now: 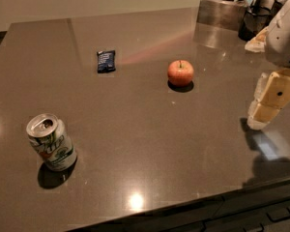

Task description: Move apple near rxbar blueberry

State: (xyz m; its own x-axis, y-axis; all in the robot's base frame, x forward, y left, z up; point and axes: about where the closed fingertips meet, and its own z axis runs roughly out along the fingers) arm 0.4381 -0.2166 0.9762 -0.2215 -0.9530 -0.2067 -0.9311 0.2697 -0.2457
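Observation:
The apple (180, 72) is small, round and red-orange with a short dark stem. It stands upright near the middle of the dark countertop (145, 144). The rxbar blueberry (106, 61) is a flat dark blue wrapped bar with pale print. It lies flat to the left of the apple and a little farther back, well apart from it. My gripper (262, 111) hangs at the right edge of the view, above the counter, to the right of the apple and nearer the front. It holds nothing.
A green-and-white soda can (51, 142) stands upright at the front left, its top opened. A metal container (222, 11) and dark items sit at the back right. The counter's front edge runs along the bottom.

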